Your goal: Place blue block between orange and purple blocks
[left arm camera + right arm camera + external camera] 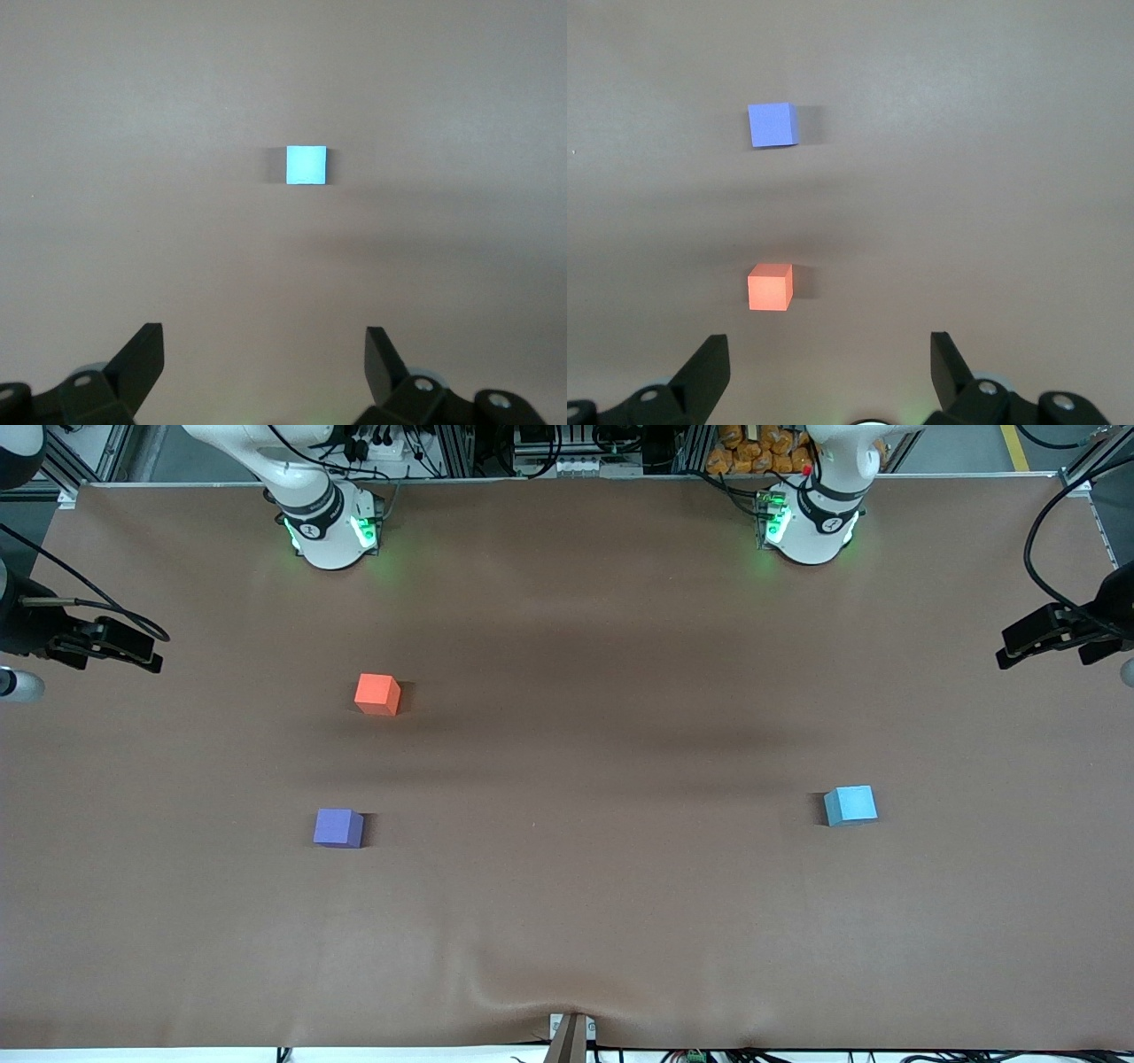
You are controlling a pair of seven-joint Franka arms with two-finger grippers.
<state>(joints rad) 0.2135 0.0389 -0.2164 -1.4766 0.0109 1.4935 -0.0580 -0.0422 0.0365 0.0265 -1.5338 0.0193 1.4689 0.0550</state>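
On the tabletop [567, 921], nothing is picked up yet
Toward the left arm's end sits the blue block [850, 805], closest to the left gripper [266, 354], fingers apart; orange block [377, 693] and purple block [337, 827] sit under the right gripper [830, 354], also wide and empty

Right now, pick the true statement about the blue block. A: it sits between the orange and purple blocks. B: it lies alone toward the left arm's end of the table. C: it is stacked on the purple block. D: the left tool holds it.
B: the blue block lies alone on the table toward the left arm's end, apart from the orange block and purple block, and no tool touches it.
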